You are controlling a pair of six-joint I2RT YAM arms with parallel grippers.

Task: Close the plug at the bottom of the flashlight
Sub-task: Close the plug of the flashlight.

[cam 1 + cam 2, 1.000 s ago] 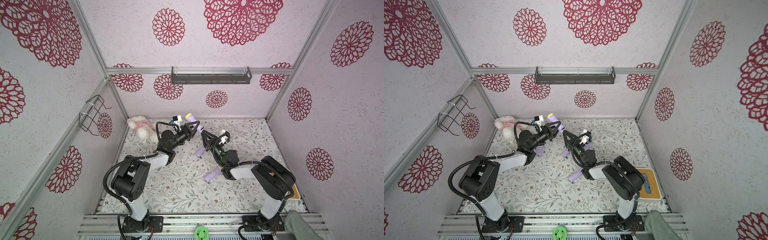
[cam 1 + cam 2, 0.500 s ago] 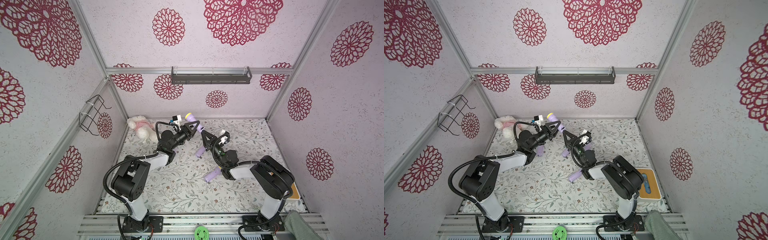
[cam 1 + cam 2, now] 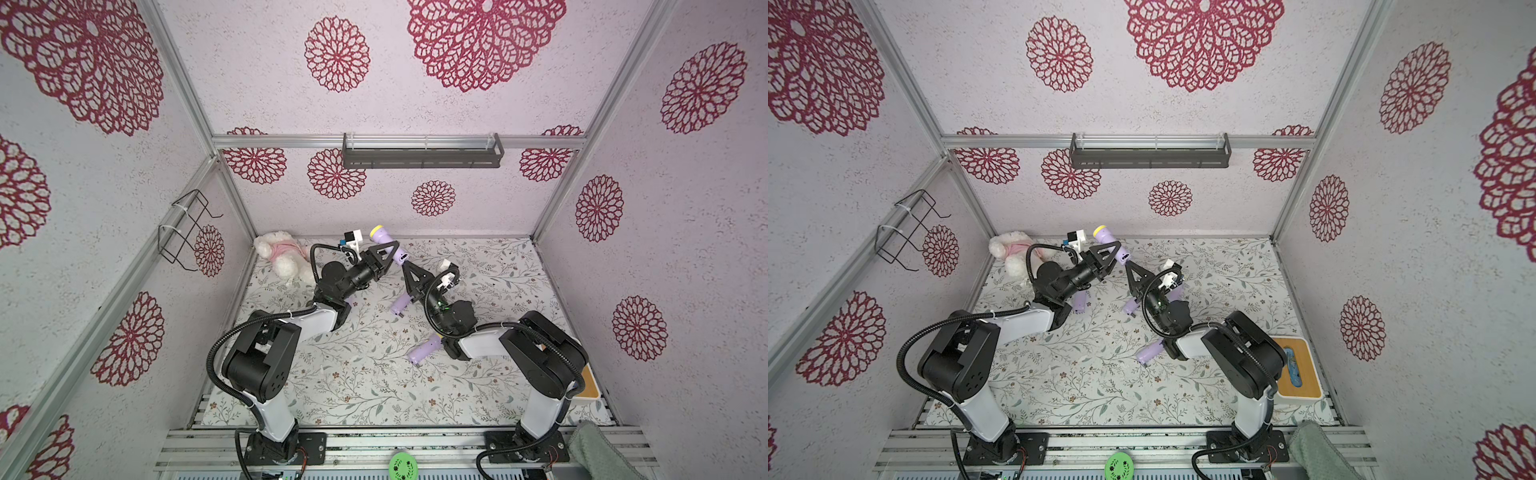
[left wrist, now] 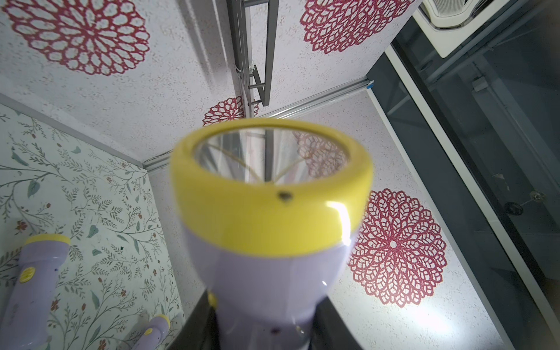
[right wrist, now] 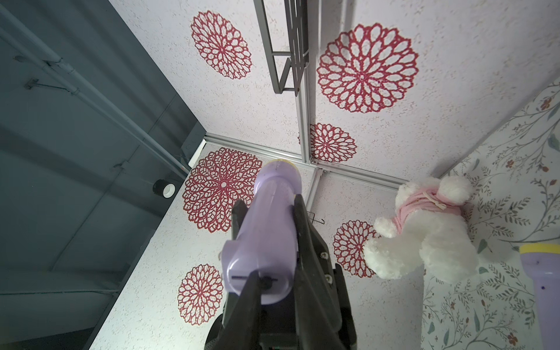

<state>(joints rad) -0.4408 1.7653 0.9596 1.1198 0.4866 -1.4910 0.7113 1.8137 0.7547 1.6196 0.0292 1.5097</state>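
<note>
A lavender flashlight (image 3: 384, 239) (image 3: 1105, 237) with a yellow head is held above the table, my left gripper (image 3: 390, 248) (image 3: 1113, 248) shut around its body. In the left wrist view the yellow head (image 4: 272, 218) fills the middle, with my left gripper (image 4: 263, 333) clamped on the barrel below it. My right gripper (image 3: 405, 264) (image 3: 1128, 262) is shut, its tip against the flashlight's bottom end. In the right wrist view my right gripper (image 5: 257, 277) touches the bottom face (image 5: 272, 288) beside a dark slot. The plug is mostly hidden behind the tip.
Other lavender flashlights lie on the floral table: one mid-table (image 3: 400, 300), one by the right arm (image 3: 424, 349), one under the left arm (image 3: 1079, 301). A white plush toy (image 3: 282, 255) sits at the back left. A wood-topped tray (image 3: 1300, 370) stands at the right edge.
My right gripper's jaws have closed at the flashlight's bottom end. The left gripper and the flashlight have stayed where they were.
</note>
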